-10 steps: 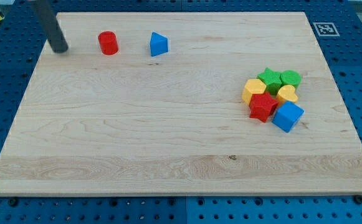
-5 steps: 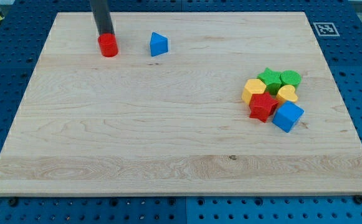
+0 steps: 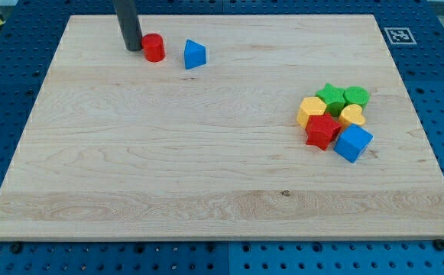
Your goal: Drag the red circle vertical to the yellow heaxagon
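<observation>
The red circle (image 3: 154, 47) is a short red cylinder near the view's top left of the wooden board (image 3: 168, 168). My tip (image 3: 133, 47) stands right against its left side. The yellow hexagon (image 3: 311, 111) lies far off at the view's right, at the left edge of a cluster of blocks. A blue triangle (image 3: 195, 54) sits just right of the red circle, a small gap between them.
The cluster at the right also holds a red star (image 3: 322, 131), a blue cube (image 3: 353, 143), a yellow heart-like block (image 3: 352, 115) and two green blocks (image 3: 331, 95) (image 3: 356, 95). A printed marker (image 3: 400, 35) sits at the top right corner.
My tip swung from the far left to the red circle, then pushed it to the right. The red circle has slid right, closer to the blue triangle.
</observation>
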